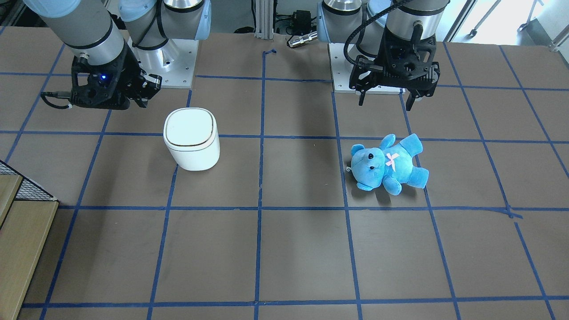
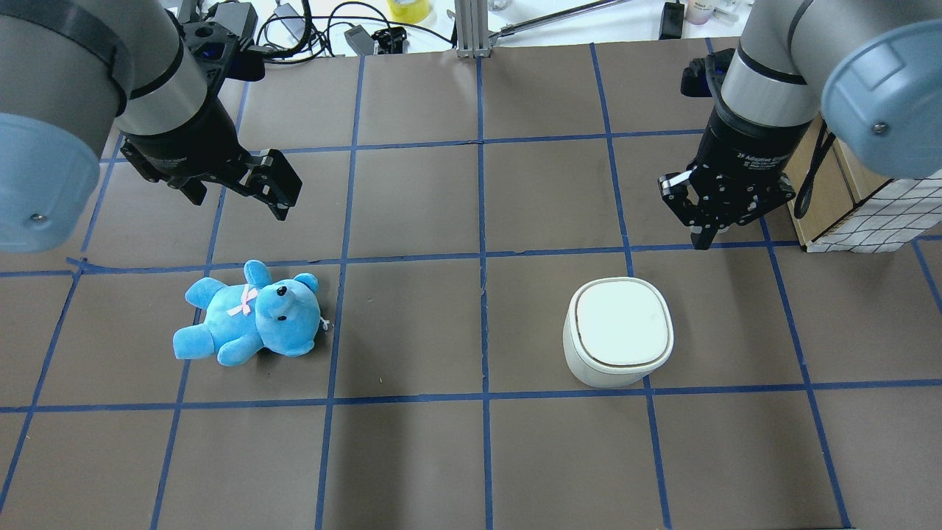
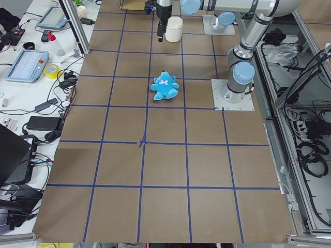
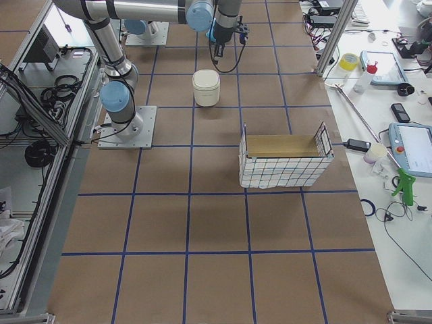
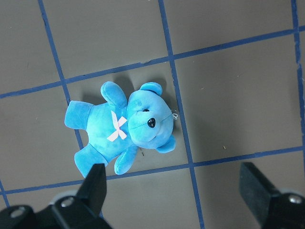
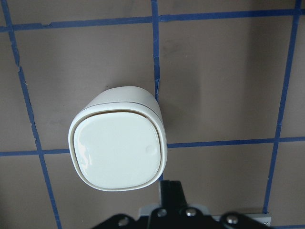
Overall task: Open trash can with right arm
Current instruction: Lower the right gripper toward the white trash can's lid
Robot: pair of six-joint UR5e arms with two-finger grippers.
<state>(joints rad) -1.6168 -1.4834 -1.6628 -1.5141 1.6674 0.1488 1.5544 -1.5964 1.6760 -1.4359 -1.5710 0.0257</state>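
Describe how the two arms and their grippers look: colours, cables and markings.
Both arms are silver-grey tubes with light-blue joint caps, and each ends in a black two-finger gripper. The right arm ends in the right gripper, which shows a small blue light and white lettering on its body. The left arm carries a thick looped black cable down to the left gripper.

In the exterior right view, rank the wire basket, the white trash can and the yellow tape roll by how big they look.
Largest: wire basket, though it is also nearest the camera.
Then the trash can.
Smallest: yellow tape roll.
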